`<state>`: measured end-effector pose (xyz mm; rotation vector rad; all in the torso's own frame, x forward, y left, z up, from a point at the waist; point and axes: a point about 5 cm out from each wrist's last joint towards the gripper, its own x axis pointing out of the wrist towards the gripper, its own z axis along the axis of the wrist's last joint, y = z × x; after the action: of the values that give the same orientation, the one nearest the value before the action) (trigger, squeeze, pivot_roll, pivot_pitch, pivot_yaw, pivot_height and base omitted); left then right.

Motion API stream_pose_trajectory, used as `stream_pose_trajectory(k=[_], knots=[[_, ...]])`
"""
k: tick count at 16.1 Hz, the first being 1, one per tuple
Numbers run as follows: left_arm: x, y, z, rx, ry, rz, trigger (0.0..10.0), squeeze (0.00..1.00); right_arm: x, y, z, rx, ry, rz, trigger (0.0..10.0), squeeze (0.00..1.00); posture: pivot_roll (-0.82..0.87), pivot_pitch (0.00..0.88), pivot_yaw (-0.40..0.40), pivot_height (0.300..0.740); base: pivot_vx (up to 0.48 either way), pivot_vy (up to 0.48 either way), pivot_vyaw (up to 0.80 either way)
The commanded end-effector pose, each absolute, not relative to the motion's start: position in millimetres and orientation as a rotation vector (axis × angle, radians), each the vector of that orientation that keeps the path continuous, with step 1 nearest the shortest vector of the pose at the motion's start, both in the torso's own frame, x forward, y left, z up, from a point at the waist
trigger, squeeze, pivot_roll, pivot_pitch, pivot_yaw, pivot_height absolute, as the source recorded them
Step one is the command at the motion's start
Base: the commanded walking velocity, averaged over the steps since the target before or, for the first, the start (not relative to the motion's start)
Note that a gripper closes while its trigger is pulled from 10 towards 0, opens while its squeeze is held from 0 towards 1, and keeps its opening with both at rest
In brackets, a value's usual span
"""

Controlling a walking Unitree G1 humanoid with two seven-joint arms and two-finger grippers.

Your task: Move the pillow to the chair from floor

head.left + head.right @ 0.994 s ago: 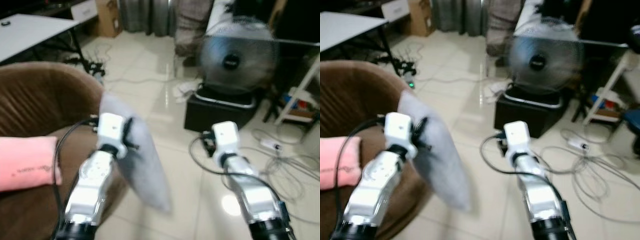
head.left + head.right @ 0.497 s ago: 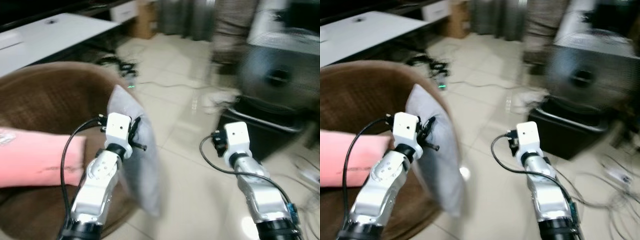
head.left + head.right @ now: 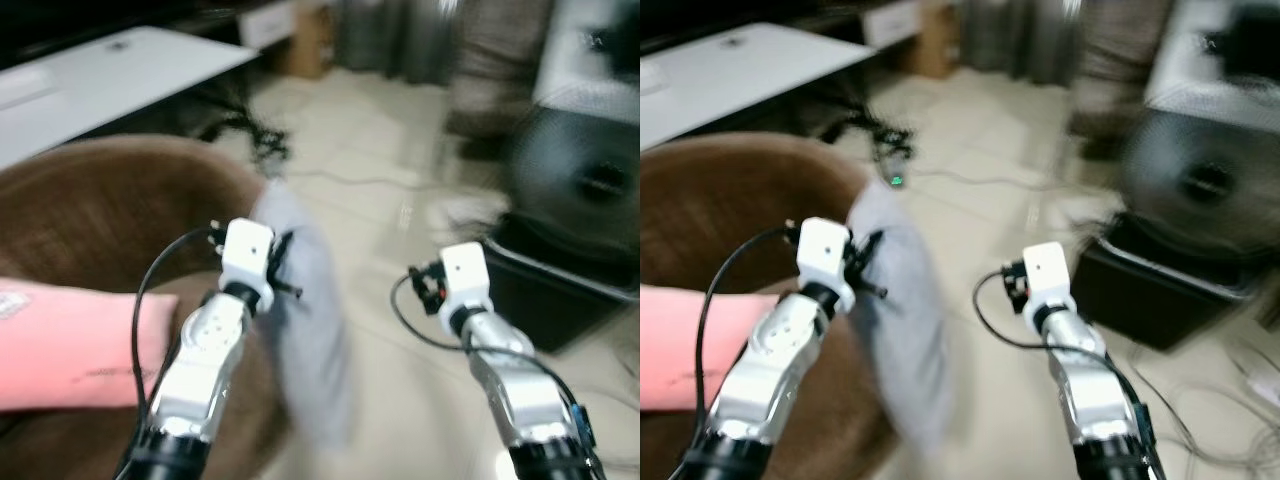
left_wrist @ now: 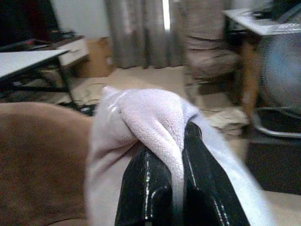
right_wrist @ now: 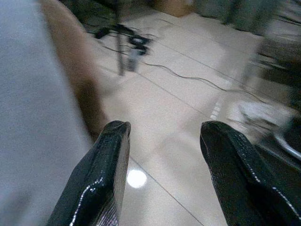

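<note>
Velvet-brown chair (image 3: 90, 215), round-backed, sits at the left with a pink cushion (image 3: 70, 345) on its seat, cut off by the frame edge. Above it stands a white table (image 3: 110, 75). The left gripper (image 4: 175, 188) is clamped on a fold of the soft grey pillow (image 3: 305, 300), which hangs off the floor just beside the chair's rim; its lower end is blurred. The right gripper (image 5: 162, 141) hovers with fingers spread, holding nothing, over glossy tiles (image 5: 174, 99) strewn with cables. A smeared fan (image 3: 585, 180) on a black box stands at the right.
</note>
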<state>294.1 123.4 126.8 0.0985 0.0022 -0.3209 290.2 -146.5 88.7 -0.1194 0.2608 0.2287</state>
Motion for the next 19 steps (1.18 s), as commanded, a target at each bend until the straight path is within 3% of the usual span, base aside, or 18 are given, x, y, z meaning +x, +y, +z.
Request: stream_pose_trajectory(k=[1, 3, 7, 15, 19], knots=[[297, 131, 141, 0.110, -0.065, -0.297, 10.0, 0.00, 291, -138, 93, -0.137, 0.237, 0.291, 10.0, 0.00, -0.03, 0.000, 0.051, 0.740, 0.480, 0.000, 0.80], [296, 131, 142, 0.116, -0.069, -0.295, 10.0, 0.00, 290, -136, 93, -0.140, 0.235, 0.327, 10.0, 0.00, -0.02, 0.000, 0.049, 0.740, 0.467, 0.000, 0.80], [293, 127, 148, 0.183, -0.090, -0.325, 10.0, 0.00, 288, -138, 92, -0.134, 0.244, 0.356, 10.0, 0.00, -0.02, 0.000, 0.045, 0.740, 0.000, 0.000, 0.78], [289, 128, 140, 0.172, -0.049, -0.314, 10.0, 0.00, 287, -140, 88, -0.133, 0.259, 0.358, 10.0, 0.00, -0.01, 0.000, 0.039, 0.740, 0.000, 0.000, 0.00], [299, 121, 139, 0.210, -0.035, -0.433, 10.0, 0.00, 290, -135, 93, -0.130, 0.240, 0.370, 10.0, 0.00, -0.01, 0.000, 0.032, 0.740, 0.000, 0.000, 0.00]])
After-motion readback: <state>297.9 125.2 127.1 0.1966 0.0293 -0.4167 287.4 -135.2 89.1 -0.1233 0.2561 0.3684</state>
